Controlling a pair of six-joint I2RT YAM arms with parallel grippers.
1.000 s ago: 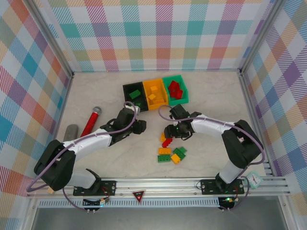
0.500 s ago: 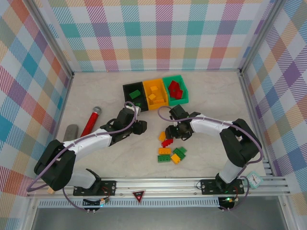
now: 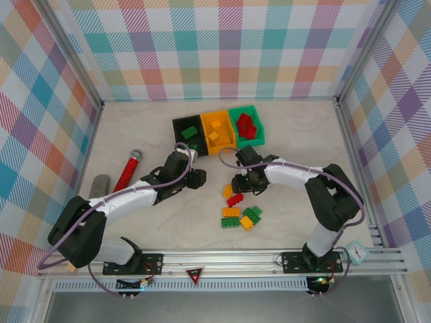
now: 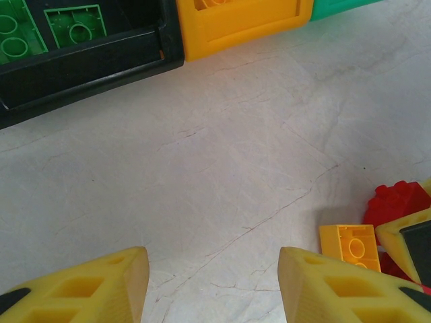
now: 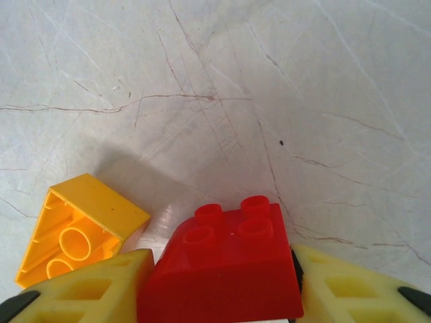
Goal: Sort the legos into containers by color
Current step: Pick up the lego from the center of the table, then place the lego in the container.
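Right end effector (image 5: pixel 222 286) is closed on a small red sloped plastic brick (image 5: pixel 229 252), with one finger pressed flat against each side. The brick appears to rest on the marble-pattern tabletop (image 5: pixel 269 81), on the near side of the row of three joined open plastic bins (image 4: pixel 236 27). Gripping the plain side faces leaves the studs clear. A yellow-orange plastic brick (image 5: pixel 77 229) lies just beside the grip, hollow underside showing. Red bricks already lie in the row's green end bin (image 3: pixel 258 126), so that is the likely destination. Left end effector (image 4: pixel 212 279) stands open and empty near the row's black end, clear of the pick.
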